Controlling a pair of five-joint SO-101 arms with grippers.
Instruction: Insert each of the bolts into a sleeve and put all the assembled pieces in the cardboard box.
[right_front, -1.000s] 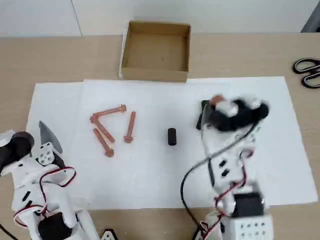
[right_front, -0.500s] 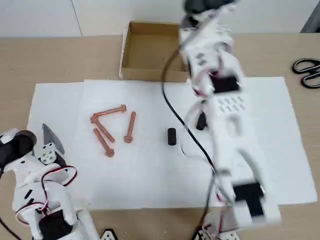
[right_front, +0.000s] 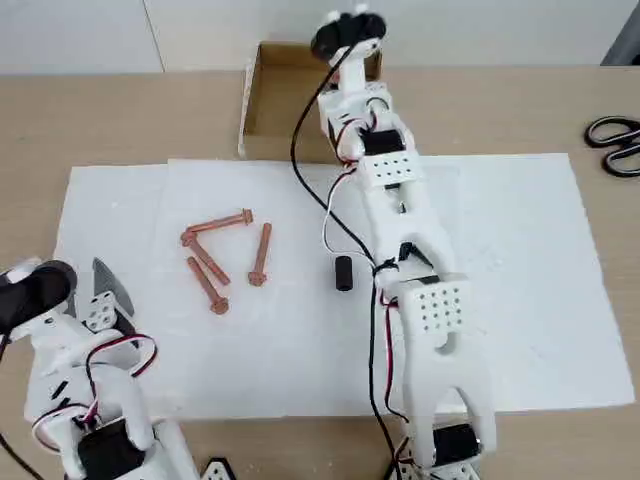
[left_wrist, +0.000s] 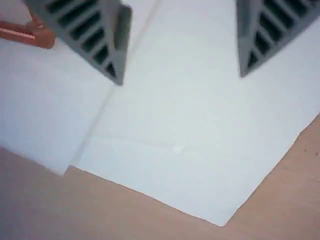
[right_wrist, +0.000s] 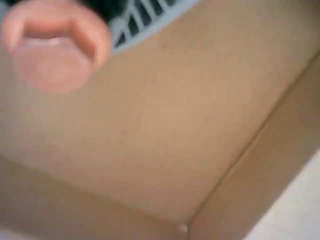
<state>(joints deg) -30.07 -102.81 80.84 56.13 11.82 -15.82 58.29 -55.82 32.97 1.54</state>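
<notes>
Up high, 4 bolts (right_front: 262, 252) lie on the white paper (right_front: 520, 250). 1 black sleeve (right_front: 344, 273) lies near them, just beside the right arm (right_front: 400, 200), which stretches over the box (right_front: 290, 105). The left gripper (right_front: 100, 290) sits low by the paper's edge.

From the left wrist, its fingers (left_wrist: 85, 30) are spread wide above the paper.

From the right wrist, the right gripper (right_wrist: 100, 20) pinches a pink bolt (right_wrist: 55, 45) over the box floor.

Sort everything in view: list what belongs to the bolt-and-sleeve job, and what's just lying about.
Belongs to the job:
four loose bolts
black sleeve
cardboard box
held bolt, above the box floor

Just lying about:
scissors
white paper sheet
</notes>
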